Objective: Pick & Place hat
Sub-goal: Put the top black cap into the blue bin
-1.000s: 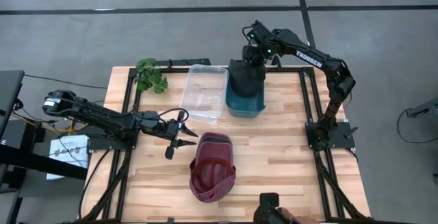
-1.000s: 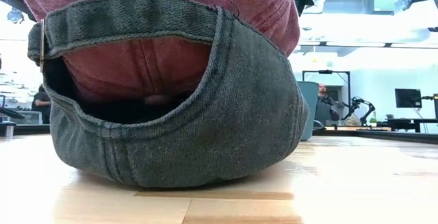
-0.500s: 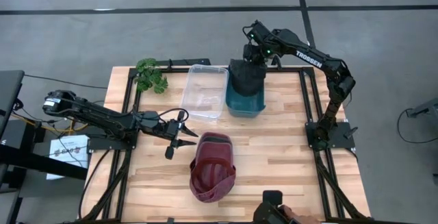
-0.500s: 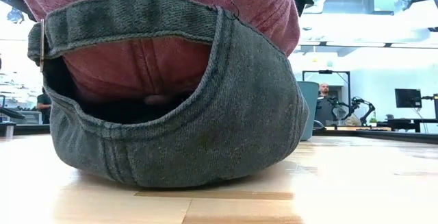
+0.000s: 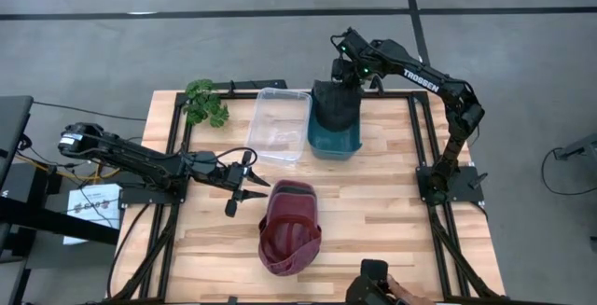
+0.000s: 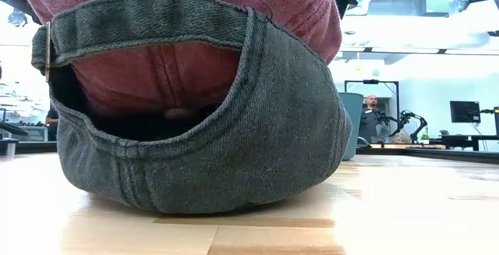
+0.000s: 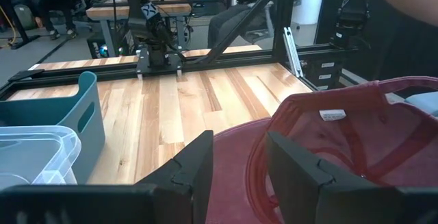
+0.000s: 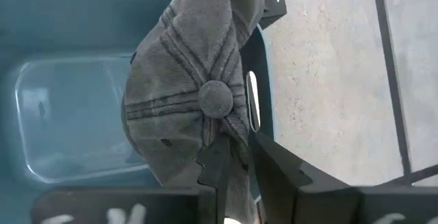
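A red cap (image 5: 289,228) lies upside down near the table's near edge, its inside and label showing in the left wrist view (image 7: 342,142); in the low view a grey cap beneath it fills most of the picture (image 6: 195,91). My left gripper (image 5: 244,191) (image 7: 239,166) is open just left of its brim. My right gripper (image 5: 338,83) (image 8: 236,166) is opening around a dark grey cap (image 5: 334,104) (image 8: 191,87) over the teal bin (image 5: 334,139). My right gripper has the grey cap's crown (image 8: 229,138), close beside the top button (image 8: 215,99), between its two slightly parted fingers, coming from above and pointing down. The cap hangs below the fingers over the teal bin's opening (image 8: 68,101); whether its lower part rests in the bin, I cannot tell.
A clear plastic tub (image 5: 280,123) stands left of the teal bin, and a green plant (image 5: 205,103) sits at the far left corner. A person's hand with a dark object (image 5: 378,282) shows at the near edge. Bare wood lies right of the red cap.
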`<state>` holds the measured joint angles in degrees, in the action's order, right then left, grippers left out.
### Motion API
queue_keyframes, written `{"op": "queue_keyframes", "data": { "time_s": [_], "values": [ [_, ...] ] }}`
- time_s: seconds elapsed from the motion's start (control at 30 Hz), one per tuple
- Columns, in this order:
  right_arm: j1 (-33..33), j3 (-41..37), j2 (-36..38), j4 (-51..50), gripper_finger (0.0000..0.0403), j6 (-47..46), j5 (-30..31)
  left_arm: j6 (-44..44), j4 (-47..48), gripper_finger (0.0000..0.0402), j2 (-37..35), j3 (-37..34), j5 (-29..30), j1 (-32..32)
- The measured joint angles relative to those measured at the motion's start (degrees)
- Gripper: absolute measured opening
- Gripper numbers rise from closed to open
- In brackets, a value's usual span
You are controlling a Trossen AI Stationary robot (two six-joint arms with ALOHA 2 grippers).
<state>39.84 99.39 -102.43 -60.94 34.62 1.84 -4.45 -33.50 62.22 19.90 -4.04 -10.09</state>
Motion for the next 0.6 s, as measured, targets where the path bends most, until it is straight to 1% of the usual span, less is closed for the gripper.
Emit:
{"op": "queue_keyframes", "data": {
  "time_s": [0.17,0.33,0.6],
  "values": [
    [-0.1,0.0,0.0,-0.7,0.0071,0.0,-0.1,0.0,0.0,0.0131,0.0,0.0,0.0,0.0],
    [-0.8,0.0,0.0,-0.4,0.0076,2.5,0.5,0.0,0.0,0.0131,0.0,0.0,0.0,0.0],
    [-2.0,0.1,0.0,-0.2,0.0089,2.0,4.1,0.0,0.0,0.0131,0.0,0.0,0.0,0.0]
  ]
}}
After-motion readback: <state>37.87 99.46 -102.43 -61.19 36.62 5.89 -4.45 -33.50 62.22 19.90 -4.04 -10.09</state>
